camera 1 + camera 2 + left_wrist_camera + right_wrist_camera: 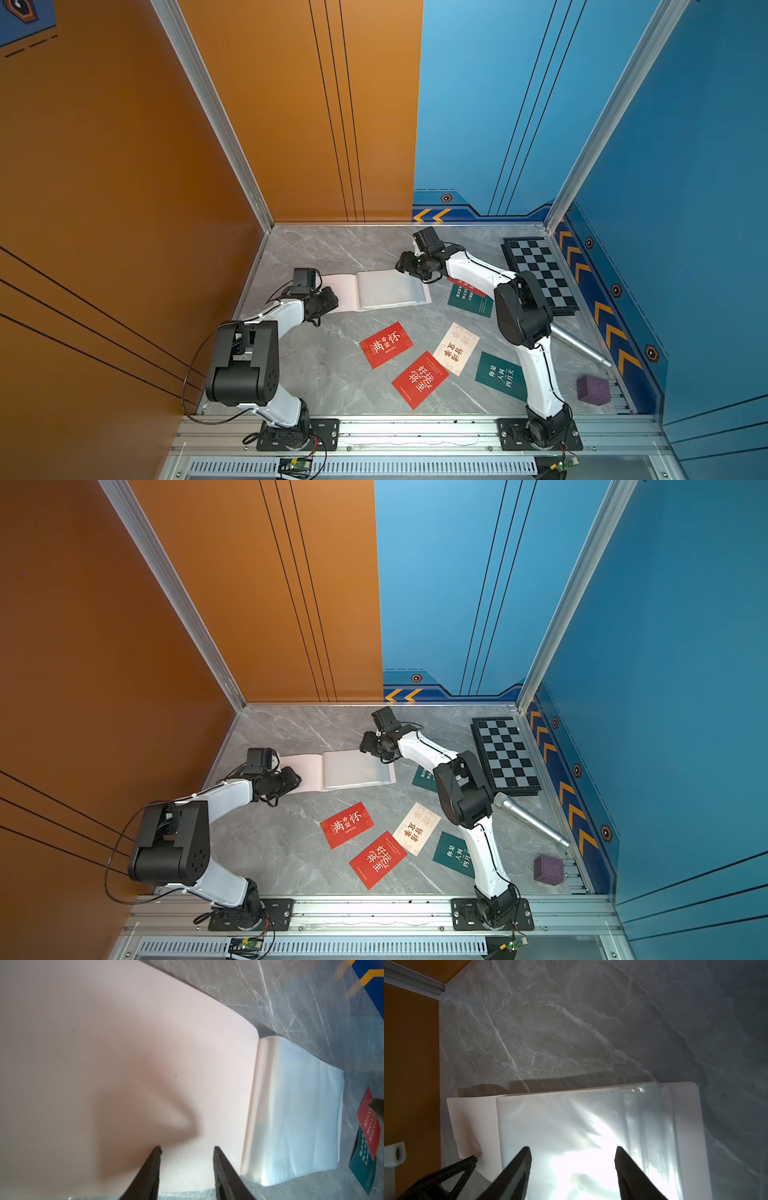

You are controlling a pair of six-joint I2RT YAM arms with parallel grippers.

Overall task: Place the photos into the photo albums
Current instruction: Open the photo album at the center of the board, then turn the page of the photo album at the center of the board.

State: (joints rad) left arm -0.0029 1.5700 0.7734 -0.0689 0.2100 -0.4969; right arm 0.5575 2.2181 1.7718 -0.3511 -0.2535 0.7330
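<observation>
Closest to us runs the aluminium rail (415, 430) that carries both arm bases. Beyond it, on the grey marbled surface (324, 374), we see four photos lying loose: a red card (385, 345), a second red card (419, 380), a cream card (456, 348) just beside it, and a dark green card (496, 376) partly hidden behind the right arm. Farther back, below that arm, a red MONEY card (367, 1124) lies across another green card (361, 1169).

We find the album (353, 769) lying open near the far side of the surface, its pink cover (124, 1043) spread toward the left arm and its clear sleeve pages (571, 1126) toward the right arm.

We see the left fingers (149, 1167) parted, grasping nothing, their tips down at the pink cover, which puckers beside one tip. The right fingers (517, 1167) are spread wide over the sleeve pages, released; we cannot tell whether they touch.

On the right of the surface sit a checkerboard (540, 274), a microphone (528, 818) and a purple cube (593, 388).
</observation>
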